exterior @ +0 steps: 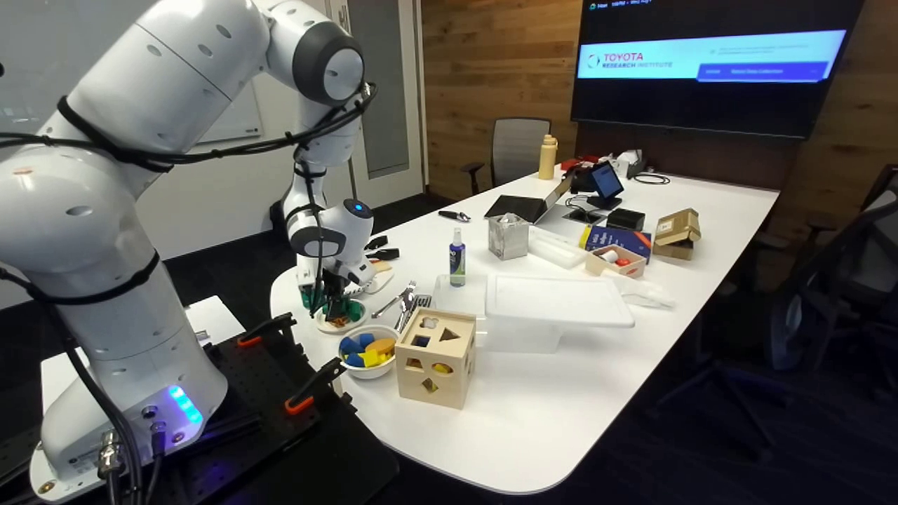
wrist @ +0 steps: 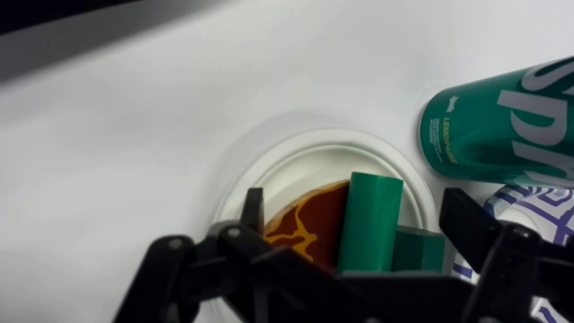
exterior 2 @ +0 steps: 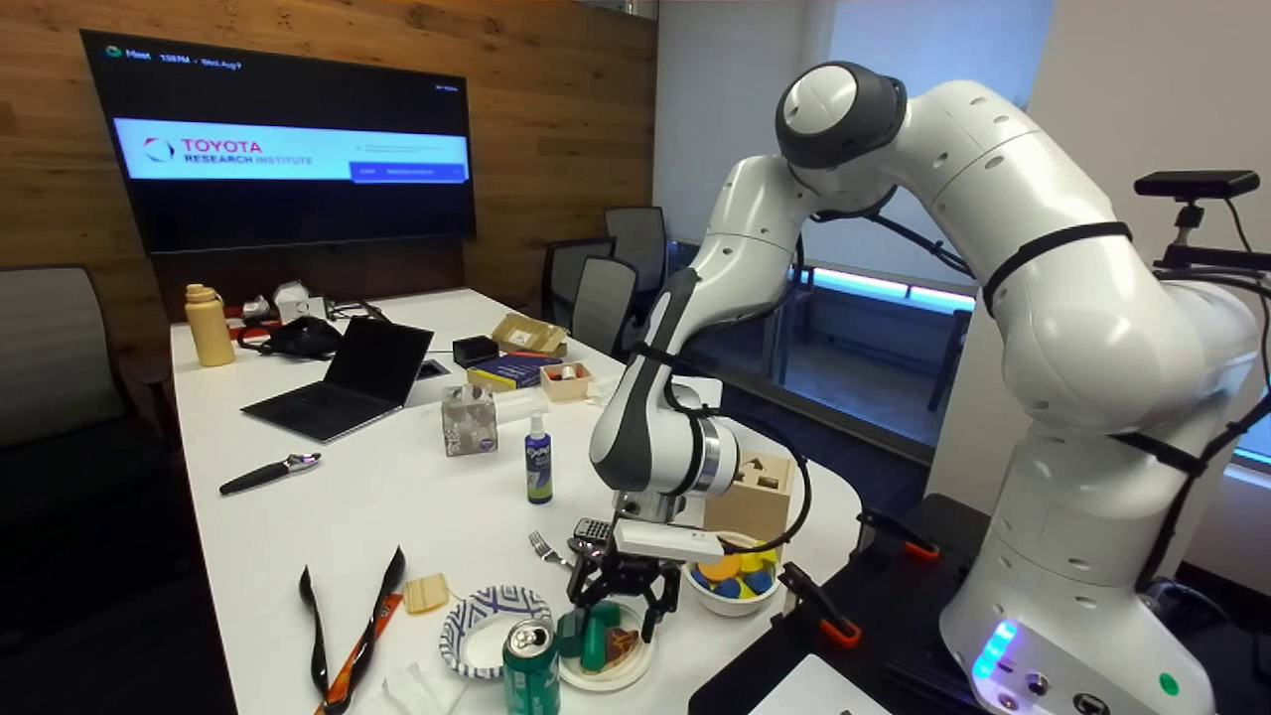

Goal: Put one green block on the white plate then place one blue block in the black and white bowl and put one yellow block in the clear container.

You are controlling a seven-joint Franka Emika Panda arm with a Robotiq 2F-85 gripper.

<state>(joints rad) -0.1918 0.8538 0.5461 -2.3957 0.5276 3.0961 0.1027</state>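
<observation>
Over the white plate point(wrist: 332, 137) my gripper point(wrist: 354, 197) stands open, its fingers wide apart. Between them on the plate, a green cylinder block point(wrist: 372, 220) leans against or over a brown food piece point(wrist: 309, 224). A darker green block point(wrist: 419, 251) sits alongside; neither is gripped. Their near ends are hidden by the gripper. The black and white bowl point(exterior 2: 511, 601), its pattern bluish, is just beside the plate. Blue blocks point(exterior 2: 728, 588) and yellow blocks point(exterior 2: 763, 556) fill a plain white bowl point(exterior: 368, 374). The clear container point(exterior: 519, 338) has a white lid across it in an exterior view.
A green soda can point(exterior 2: 531, 670) stands close to the plate and patterned bowl. The wooden shape-sorter cube point(exterior: 456, 389) is by the block bowl. Farther along are a spray bottle point(exterior: 457, 263), a fork point(exterior 2: 546, 546), tongs point(exterior 2: 365, 636) and a tissue box point(exterior 2: 469, 425).
</observation>
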